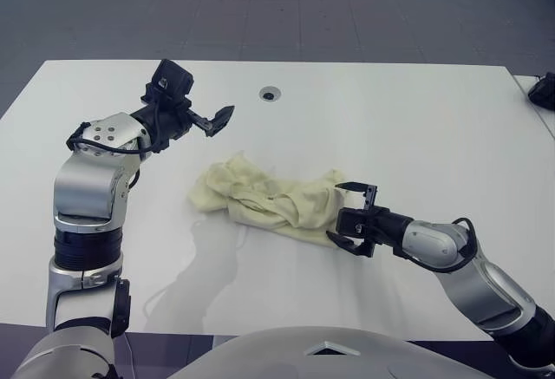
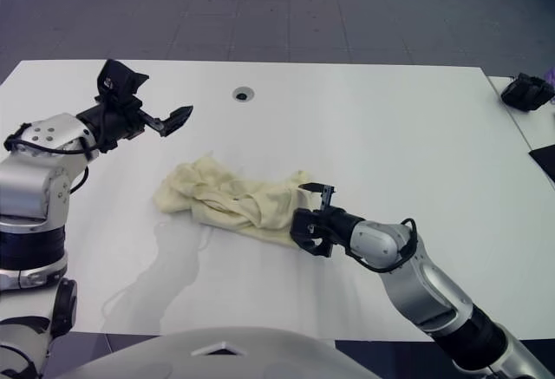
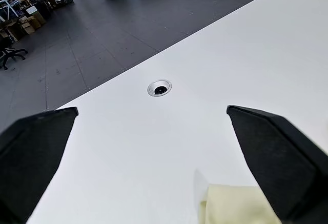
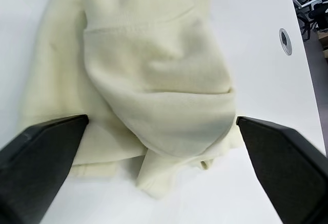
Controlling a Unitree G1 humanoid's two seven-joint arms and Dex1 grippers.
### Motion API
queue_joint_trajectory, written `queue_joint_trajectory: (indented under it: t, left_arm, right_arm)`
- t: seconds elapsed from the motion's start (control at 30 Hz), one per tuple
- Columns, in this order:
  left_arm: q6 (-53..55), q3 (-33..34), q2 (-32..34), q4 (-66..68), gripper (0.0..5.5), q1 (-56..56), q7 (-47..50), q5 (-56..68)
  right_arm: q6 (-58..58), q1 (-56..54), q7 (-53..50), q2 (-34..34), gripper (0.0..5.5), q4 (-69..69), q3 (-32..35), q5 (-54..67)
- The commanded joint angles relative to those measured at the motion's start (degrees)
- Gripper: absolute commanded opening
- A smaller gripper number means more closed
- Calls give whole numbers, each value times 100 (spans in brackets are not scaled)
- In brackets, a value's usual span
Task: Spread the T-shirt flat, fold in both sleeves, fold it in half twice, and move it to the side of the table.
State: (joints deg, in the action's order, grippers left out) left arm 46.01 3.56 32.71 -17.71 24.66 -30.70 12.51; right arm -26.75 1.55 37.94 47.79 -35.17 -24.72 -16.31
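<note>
Presently: T-shirt lies crumpled at worktop centre, nothing spread yet.
Risk: nipping several bunched layers would drag the heap, not unfold it. Pose: right pincer gapes low at shirt's 4 o'clock edge, forearm slanting down; left pincer, also open, hovers raised at 11 o'clock.

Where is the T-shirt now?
The T-shirt lies crumpled at the middle of the table, the open right end effector at its right end, the grommet hole beyond it.
</note>
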Motion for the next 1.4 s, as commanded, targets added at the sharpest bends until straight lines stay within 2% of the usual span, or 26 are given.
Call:
queue_joint_trajectory:
  t: [0.03,0.23,0.6,0.83,1.4]
  left_arm:
    - [-53,23,112,-40,540,-81,39,-38]
    - [-67,-16,122,-100,540,-192,87,-54]
    - [-77,-70,135,-131,540,-285,87,-27]
    - [-100,-118,153,-101,540,-274,92,-42]
    - [-147,-235,94,-72,540,-294,146,-56]
  right_arm:
    - [84,261,114,412,538,305,472,-84]
    - [293,282,323,442,538,55,733,-9]
    - [222,281,380,-46,538,-65,576,-95]
    - [663,188,2,-459,538,330,392,-463]
    - [989,439,-92,-502,538,185,540,-895]
